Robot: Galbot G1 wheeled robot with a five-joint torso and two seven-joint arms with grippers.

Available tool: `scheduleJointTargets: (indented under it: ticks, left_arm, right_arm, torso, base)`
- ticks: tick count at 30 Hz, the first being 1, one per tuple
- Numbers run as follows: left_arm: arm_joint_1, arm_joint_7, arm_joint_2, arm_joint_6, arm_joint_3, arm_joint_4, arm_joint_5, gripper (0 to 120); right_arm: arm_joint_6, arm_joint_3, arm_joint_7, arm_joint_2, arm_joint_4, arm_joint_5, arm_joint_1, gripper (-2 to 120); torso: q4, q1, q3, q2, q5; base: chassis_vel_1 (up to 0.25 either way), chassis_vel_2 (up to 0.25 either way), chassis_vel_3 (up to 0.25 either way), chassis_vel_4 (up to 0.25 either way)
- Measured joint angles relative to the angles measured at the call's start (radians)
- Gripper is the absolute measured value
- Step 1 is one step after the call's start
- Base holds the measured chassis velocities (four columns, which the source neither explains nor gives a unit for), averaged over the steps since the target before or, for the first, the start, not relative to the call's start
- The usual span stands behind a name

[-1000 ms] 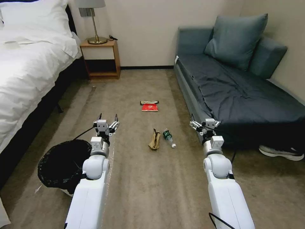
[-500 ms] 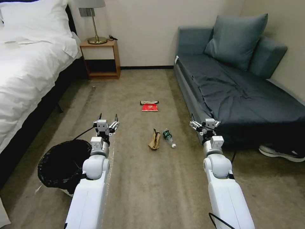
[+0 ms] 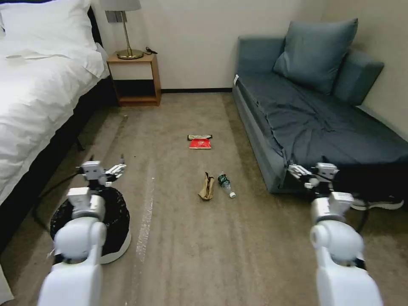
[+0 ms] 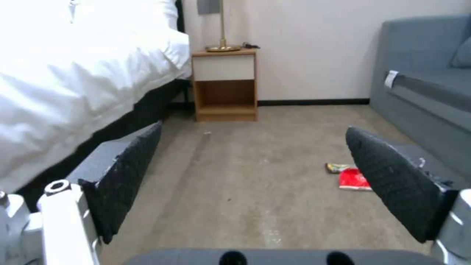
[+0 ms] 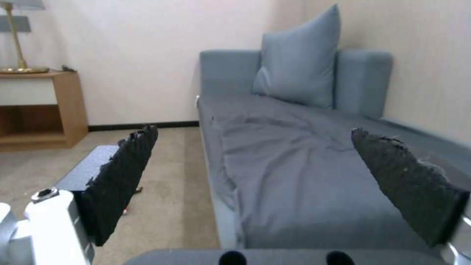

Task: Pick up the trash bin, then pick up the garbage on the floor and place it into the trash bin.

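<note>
With the trash bin (image 3: pixel 111 231) sitting right under the left gripper (image 3: pixel 102 171), fingers spread wide and empty, definitely nearer than the equally open, empty right gripper (image 3: pixel 312 173).

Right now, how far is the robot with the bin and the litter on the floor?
Nothing is done yet. The bin stands on the carpet, and the left gripper hovers open above it. The right gripper is open near the sofa. The bottle, paper bag, red packet and wrapper lie on the floor.
</note>
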Motion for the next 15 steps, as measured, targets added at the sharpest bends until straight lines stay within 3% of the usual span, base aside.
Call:
scheduleJointTargets:
  ticks: [2, 4, 6, 8, 10, 14, 15]
  left_arm:
    - [0.013, 0.001, 0.009, 0.018, -0.015, -0.026, -0.011, 98]
    - [0.062, 0.008, -0.011, 0.072, -0.056, -0.092, -0.071, 98]
    - [0.08, -0.003, -0.02, 0.093, -0.067, -0.1, -0.088, 97]
    - [0.093, -0.026, -0.025, 0.117, -0.073, -0.1, -0.109, 97]
    - [0.093, -0.112, -0.028, 0.175, -0.078, -0.074, -0.171, 98]
    - [0.083, -0.157, -0.029, 0.187, -0.095, -0.046, -0.196, 98]
    - [0.073, -0.192, -0.027, 0.191, -0.121, -0.01, -0.217, 98]
  right_arm:
    - [-0.016, 0.021, -0.002, -0.008, 0.037, 0.017, -0.023, 100]
    - [-0.056, 0.072, -0.007, -0.027, 0.131, 0.06, -0.08, 100]
    - [-0.071, 0.09, -0.008, -0.033, 0.164, 0.075, -0.102, 100]
    - [-0.082, 0.105, -0.009, -0.039, 0.192, 0.087, -0.118, 100]
    - [-0.089, 0.112, -0.011, -0.042, 0.204, 0.094, -0.127, 100]
    - [-0.089, 0.112, -0.011, -0.042, 0.205, 0.094, -0.127, 100]
    - [-0.089, 0.113, -0.014, -0.042, 0.207, 0.095, -0.128, 100]
  torso:
    - [0.0002, 0.0, 0.0, 0.0, 0.0005]
    - [-0.0002, 0.0, 0.0, 0.0, 0.0004]
    - [-0.0001, 0.0, 0.0, 0.0, 0.0006]
    - [-0.0001, 0.0, 0.0, 0.0, -0.0007]
    - [-0.0001, 0.0, 0.0, 0.0, 0.0005]
    - [-0.0001, 0.0, 0.0, 0.0, -0.0003]
    - [-0.0001, 0.0, 0.0, 0.0, 0.0004]
  base:
    - [0.0, 0.0, 0.0, 0.0]
    - [0.0, 0.0, 0.0, 0.0]
    - [0.0, 0.0, 0.0, 0.0]
    - [0.0, 0.0, 0.0, 0.0]
    - [0.0, 0.0, 0.0, 0.0]
    - [0.0, 0.0, 0.0, 0.0]
    - [0.0, 0.0, 0.0, 0.0]
